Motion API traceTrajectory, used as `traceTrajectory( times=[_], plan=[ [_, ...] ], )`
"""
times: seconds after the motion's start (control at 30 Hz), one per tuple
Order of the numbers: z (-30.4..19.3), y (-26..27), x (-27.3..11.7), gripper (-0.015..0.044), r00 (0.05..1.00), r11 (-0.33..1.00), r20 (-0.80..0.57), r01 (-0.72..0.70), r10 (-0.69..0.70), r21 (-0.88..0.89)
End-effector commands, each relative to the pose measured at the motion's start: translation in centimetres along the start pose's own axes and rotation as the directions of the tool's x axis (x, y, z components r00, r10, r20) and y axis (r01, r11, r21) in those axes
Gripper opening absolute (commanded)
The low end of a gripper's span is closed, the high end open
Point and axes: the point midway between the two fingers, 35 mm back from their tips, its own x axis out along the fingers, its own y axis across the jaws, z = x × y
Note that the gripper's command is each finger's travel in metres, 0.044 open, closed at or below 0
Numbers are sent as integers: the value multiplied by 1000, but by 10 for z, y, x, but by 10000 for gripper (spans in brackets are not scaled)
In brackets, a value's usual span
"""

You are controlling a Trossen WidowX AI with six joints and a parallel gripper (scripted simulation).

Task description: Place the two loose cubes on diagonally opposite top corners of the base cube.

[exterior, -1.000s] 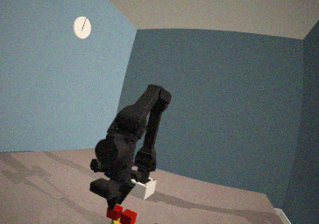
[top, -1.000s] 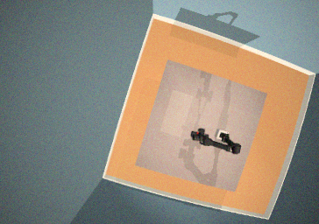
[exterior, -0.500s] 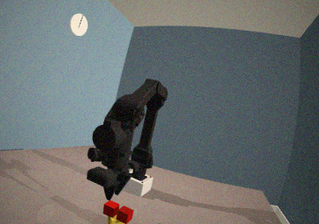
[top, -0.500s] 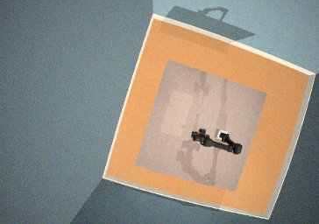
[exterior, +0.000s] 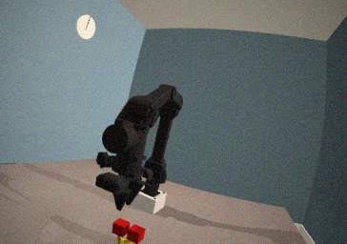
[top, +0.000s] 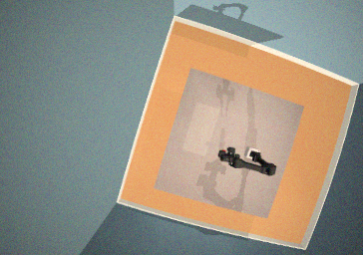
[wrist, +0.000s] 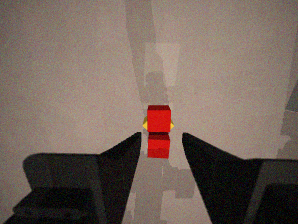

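Observation:
Two red cubes sit side by side on top of the yellow base cube (exterior: 124, 240) (wrist: 145, 125). One red cube (exterior: 120, 227) (wrist: 159, 120) is at the left in the exterior view or the upper one in the wrist view; which matches which is not certain. The other red cube (exterior: 136, 233) (wrist: 159, 148) is beside it. Both look level. The width of any gap between them cannot be told. My gripper (exterior: 125, 205) (wrist: 161, 136) is open and empty, above the cubes, its fingers apart on either side of them in the wrist view. Much of the base cube is hidden beneath the red cubes.
The arm's white mount (top: 250, 152) (exterior: 155, 203) stands behind the cubes in the exterior view. The grey-pink work surface (top: 172, 171) has an orange border (top: 140, 181) and a pale raised rim (top: 209, 223). Arm shadows cross the surface.

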Motion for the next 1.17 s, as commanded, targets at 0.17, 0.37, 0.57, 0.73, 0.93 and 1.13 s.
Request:
traceTrajectory(
  times=[0.17,0.37,0.57,0.73,0.93,1.13],
  plan=[
    [-2,0,-5,284,1000,1000,0,-2,2,0],
    [-73,-12,-6,400,1000,1000,-5,0,0,0],
    [-140,-41,-8,400,1000,1000,-13,2,-2,1],
    [-142,-42,-8,400,1000,1000,-13,2,-2,1],
    [-142,-42,-8,400,1000,1000,-13,2,-2,1],
    [-142,-42,-8,400,1000,1000,-13,2,-2,1]
  ],
)
